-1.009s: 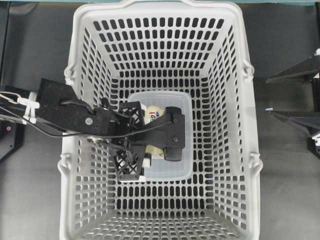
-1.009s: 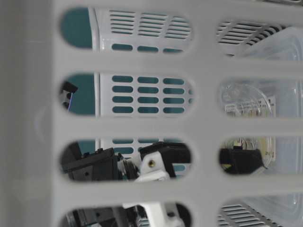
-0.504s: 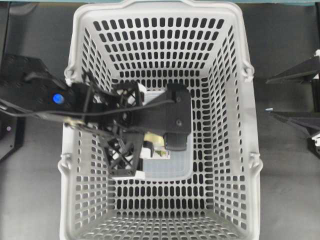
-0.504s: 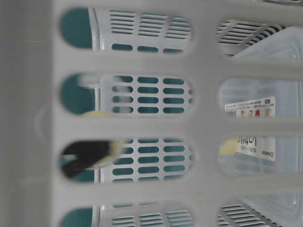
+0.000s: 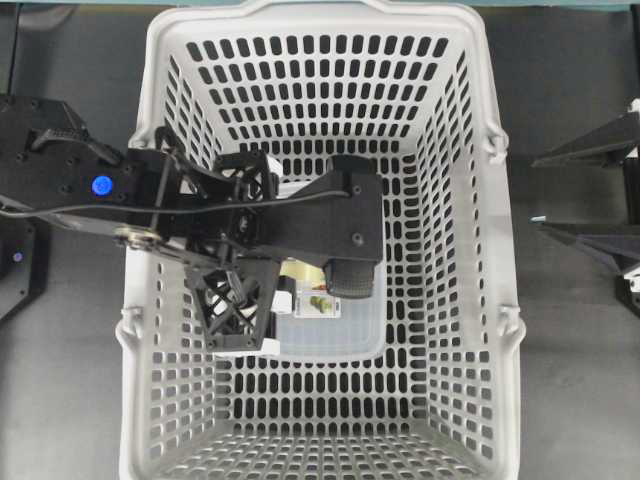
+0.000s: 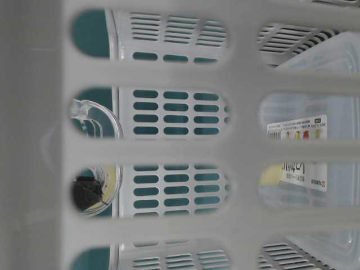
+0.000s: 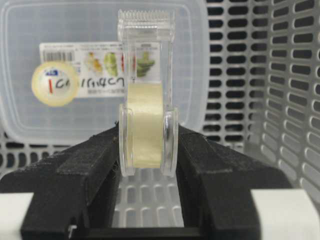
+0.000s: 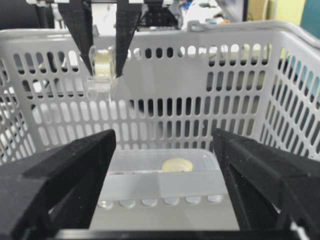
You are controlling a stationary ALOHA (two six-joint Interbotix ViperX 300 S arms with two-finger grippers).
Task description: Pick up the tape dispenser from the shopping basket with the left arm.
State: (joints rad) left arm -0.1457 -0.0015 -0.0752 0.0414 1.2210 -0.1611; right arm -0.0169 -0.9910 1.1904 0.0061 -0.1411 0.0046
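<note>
The tape dispenser [image 7: 146,125] is small and of clear plastic, with a cream tape roll and a toothed cutter at its far end. My left gripper [image 7: 146,150] is shut on the roll end and holds it clear of the floor of the light-grey slotted shopping basket [image 5: 330,15]. In the right wrist view the dispenser [image 8: 101,70] hangs from the left gripper [image 8: 102,52] at rim height near the far wall. The table-level view shows the dispenser [image 6: 98,169] through the slots. My right gripper [image 8: 162,200] is open and empty outside the basket.
A flat clear plastic box [image 5: 345,335] with a white printed label and a cream round sticker lies on the basket floor, below the held dispenser. It also shows in the left wrist view [image 7: 75,115]. The basket walls [image 7: 295,100] stand close on all sides.
My left gripper has risen from the clear box on the basket floor with the tape dispenser in it. The box stays on the floor. The right arm has not moved.
</note>
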